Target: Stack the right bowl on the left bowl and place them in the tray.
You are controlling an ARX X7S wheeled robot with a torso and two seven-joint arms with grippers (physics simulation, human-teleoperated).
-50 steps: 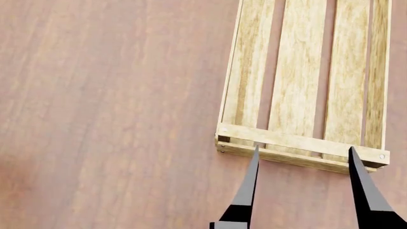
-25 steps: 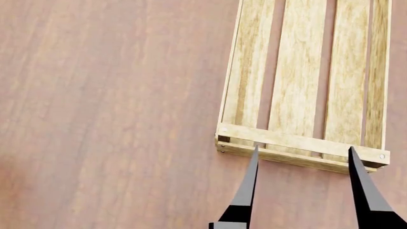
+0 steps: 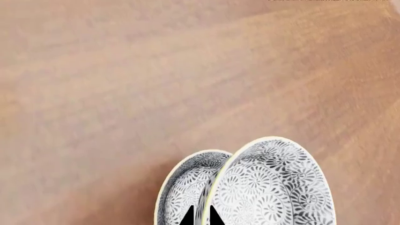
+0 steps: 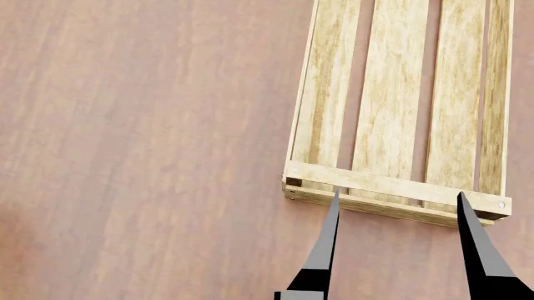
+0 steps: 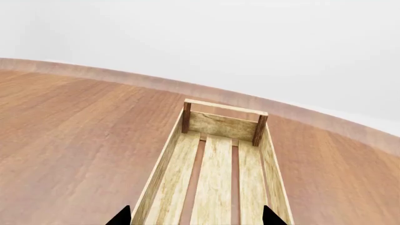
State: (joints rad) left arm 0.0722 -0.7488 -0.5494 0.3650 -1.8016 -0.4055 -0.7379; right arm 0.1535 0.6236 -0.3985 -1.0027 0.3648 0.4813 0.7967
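Nothing moved; wood table (image 4: 150, 137), tray (image 4: 392, 185), pale wall.

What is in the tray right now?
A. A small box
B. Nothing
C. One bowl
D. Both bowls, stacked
B: the tray's floor planks show bare in the right wrist and head views, while the two patterned bowls show against the left pincer over the wooden table.

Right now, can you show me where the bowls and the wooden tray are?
front bowl (image 3: 275, 187), left wrist view, on its patterned outside.
back bowl (image 3: 187, 183), left wrist view, on its patterned inside.
tray (image 4: 392, 185), head view, on its near end wall.
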